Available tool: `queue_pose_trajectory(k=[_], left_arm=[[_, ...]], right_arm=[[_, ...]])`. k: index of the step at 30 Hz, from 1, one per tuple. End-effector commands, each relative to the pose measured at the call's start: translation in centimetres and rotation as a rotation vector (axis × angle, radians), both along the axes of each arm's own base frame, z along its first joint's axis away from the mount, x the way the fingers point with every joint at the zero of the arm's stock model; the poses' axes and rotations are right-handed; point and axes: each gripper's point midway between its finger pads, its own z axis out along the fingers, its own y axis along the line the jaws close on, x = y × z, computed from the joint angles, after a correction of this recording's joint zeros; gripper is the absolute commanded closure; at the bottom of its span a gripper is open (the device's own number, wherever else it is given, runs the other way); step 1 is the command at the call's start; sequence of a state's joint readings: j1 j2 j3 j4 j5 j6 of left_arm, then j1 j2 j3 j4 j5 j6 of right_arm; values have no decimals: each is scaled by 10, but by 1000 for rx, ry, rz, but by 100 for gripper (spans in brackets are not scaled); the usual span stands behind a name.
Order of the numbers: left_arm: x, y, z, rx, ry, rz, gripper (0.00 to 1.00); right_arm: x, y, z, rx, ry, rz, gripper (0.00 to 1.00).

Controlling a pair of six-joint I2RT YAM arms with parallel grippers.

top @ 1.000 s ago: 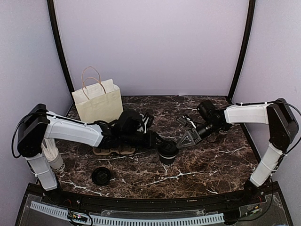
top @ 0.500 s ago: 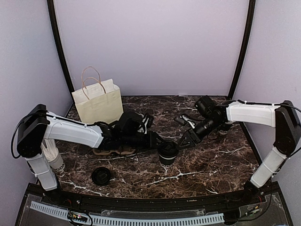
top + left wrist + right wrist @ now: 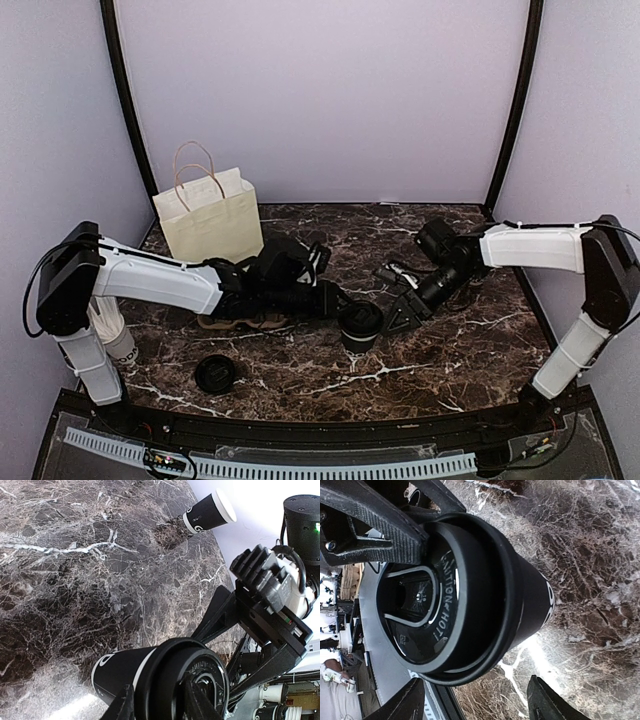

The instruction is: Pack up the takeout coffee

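Observation:
The takeout coffee [image 3: 359,324] is a black cup with a black lid, at the middle of the marble table. My left gripper [image 3: 335,302] reaches in from the left and is shut on its lid. In the left wrist view one finger [image 3: 125,706] lies outside the lid's rim and the other rests on the lid [image 3: 170,680] top. My right gripper [image 3: 400,314] stands just right of the cup, open. In the right wrist view its fingertips [image 3: 409,700] are spread wide, with the lidded cup [image 3: 485,605] beyond them and untouched.
A cream paper bag [image 3: 208,215] with handles stands upright at the back left. A loose black lid [image 3: 215,373] lies near the front left. A brown cardboard carrier [image 3: 240,322] sits under the left arm. A second black cup [image 3: 209,513] with a white rim stands near the wall.
My right gripper has opened, let go of the cup's lid and drawn slightly back towards the near side. The left gripper keeps its hold, and the cup has barely shifted.

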State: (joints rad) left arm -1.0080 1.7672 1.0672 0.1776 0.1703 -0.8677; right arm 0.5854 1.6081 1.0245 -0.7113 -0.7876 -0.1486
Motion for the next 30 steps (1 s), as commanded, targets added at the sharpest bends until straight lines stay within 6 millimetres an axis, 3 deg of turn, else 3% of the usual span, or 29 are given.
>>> queue_pose_trajectory(k=[1,15,20,24,30], left_arm=[[-44,54,-99,357,192,-26,64],[-44,57,-104,378,188,-30,64],[-44,58,-106,382,187,-29,64],[-44,58,-106,383,188,-30,64],[-47,64,-112,403,200,-25,64]], right_arm=[[-2,9,8,42,27,20,28],[-3,19,13,105,134,21,27],[4,18,6,88,148,-4,28],[20,-1,-38,-116,94,-89,30],[22,-52,-115,-470,75,-170,42]])
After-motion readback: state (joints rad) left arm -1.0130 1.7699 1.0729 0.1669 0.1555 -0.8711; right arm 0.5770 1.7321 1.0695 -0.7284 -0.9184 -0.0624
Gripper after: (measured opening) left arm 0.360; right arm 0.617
